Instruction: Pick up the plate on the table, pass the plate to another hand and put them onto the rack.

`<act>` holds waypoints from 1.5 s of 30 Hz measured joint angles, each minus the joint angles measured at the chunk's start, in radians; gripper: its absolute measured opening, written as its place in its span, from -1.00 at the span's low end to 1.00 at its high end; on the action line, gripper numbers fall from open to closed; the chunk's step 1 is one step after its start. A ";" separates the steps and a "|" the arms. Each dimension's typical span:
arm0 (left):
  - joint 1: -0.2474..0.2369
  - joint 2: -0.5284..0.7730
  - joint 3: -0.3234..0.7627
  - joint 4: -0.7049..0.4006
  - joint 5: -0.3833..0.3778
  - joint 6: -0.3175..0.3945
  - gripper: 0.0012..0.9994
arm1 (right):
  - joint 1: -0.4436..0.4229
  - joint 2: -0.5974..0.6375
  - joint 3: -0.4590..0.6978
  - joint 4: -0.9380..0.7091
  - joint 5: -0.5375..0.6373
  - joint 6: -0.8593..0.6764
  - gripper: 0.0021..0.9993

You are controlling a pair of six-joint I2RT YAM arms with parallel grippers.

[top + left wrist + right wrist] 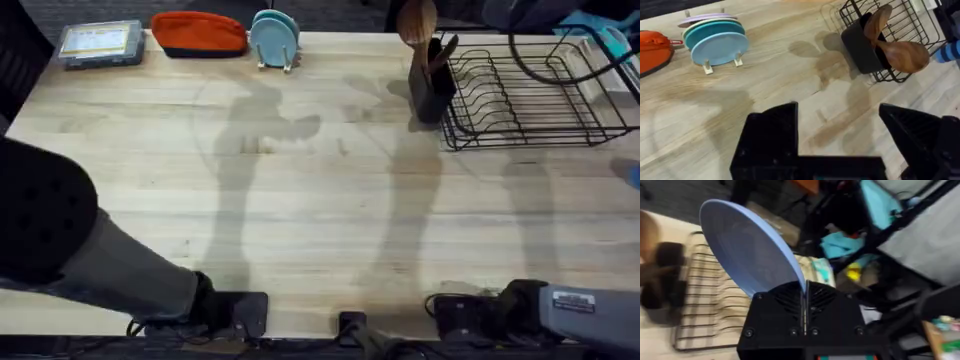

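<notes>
The right wrist view shows the plate [747,252] pinched by its rim in the right gripper [805,311], jaws closed on it, held on edge above the rack [707,310]. It is round, plain periwinkle blue, with a shallow rim. The overhead view takes in the whole worktop [320,200] and the black wire rack [540,95] at its far right corner. A dark holder of wooden spoons [430,70] stands against the rack's near end. From the left wrist, the left gripper [840,130] hangs over bare wood, jaws wide apart — gripping nothing. Beyond it stand teal plates in a small pale stand [715,42], with an orange pouch [652,50] beside them.
</notes>
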 joint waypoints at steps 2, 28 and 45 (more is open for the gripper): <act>0.000 0.000 0.000 0.000 0.000 0.000 0.99 | -0.001 0.039 0.000 0.048 -0.006 -0.030 -0.94; 0.000 0.000 0.000 -0.001 0.000 0.000 0.99 | -0.073 0.266 0.000 0.152 -0.129 0.154 -0.94; 0.000 0.000 0.000 -0.001 0.000 0.000 0.99 | -0.077 0.375 0.004 0.171 -0.134 0.160 -0.94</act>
